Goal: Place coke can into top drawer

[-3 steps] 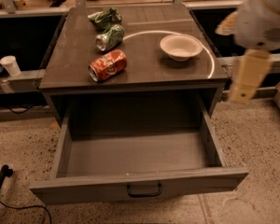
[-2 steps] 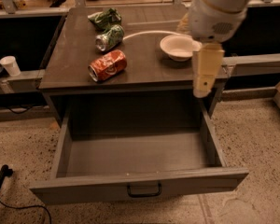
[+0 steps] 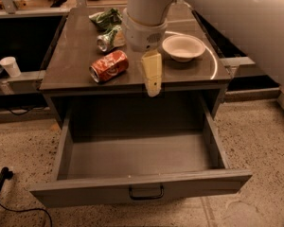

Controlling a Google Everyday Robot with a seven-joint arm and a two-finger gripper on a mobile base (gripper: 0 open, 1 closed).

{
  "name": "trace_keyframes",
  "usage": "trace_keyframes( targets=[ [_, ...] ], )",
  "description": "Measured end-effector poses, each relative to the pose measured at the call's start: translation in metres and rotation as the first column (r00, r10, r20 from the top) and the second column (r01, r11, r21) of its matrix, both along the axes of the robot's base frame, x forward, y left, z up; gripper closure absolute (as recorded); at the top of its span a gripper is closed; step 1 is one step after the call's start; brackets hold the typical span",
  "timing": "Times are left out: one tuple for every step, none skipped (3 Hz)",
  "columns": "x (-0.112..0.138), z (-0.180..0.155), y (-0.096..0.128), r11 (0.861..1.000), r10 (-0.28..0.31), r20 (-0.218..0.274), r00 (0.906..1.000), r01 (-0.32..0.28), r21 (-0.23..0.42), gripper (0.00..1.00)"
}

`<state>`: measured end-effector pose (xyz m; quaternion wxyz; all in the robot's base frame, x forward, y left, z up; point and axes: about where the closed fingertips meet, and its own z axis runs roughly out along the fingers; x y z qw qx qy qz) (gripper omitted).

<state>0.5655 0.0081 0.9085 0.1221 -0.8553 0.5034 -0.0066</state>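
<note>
The coke can (image 3: 109, 66) lies on its side on the cabinet top (image 3: 75, 56), left of centre, silver top facing front-left. The top drawer (image 3: 139, 157) is pulled wide open below, with nothing inside it and a dark bail handle (image 3: 146, 192) on its front. My gripper (image 3: 152, 74) hangs from the white arm above the cabinet's front edge, just right of the coke can and apart from it. It holds nothing that I can see.
A green and silver can (image 3: 109, 39) lies behind the coke can, with a green foil bag (image 3: 105, 18) behind that. A white bowl (image 3: 183, 48) sits at the right of the top. A white cup (image 3: 10, 66) stands on a ledge at left. A black cable (image 3: 2, 183) runs on the floor.
My arm has swung from the right side to the left, and the gripper now hangs over the cabinet's front edge next to the coke can. The objects have not moved.
</note>
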Motion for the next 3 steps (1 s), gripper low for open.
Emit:
trace_keyframes(
  targets=[
    [0.013, -0.022, 0.045, 0.988, 0.143, -0.021, 0.9895, -0.144, -0.063, 0.00],
    [0.030, -0.040, 0.097, 0.955, 0.266, -0.034, 0.9632, -0.269, -0.122, 0.00],
    [0.044, -0.050, 0.119, 0.944, 0.291, -0.051, 0.9553, -0.296, -0.145, 0.00]
  ],
)
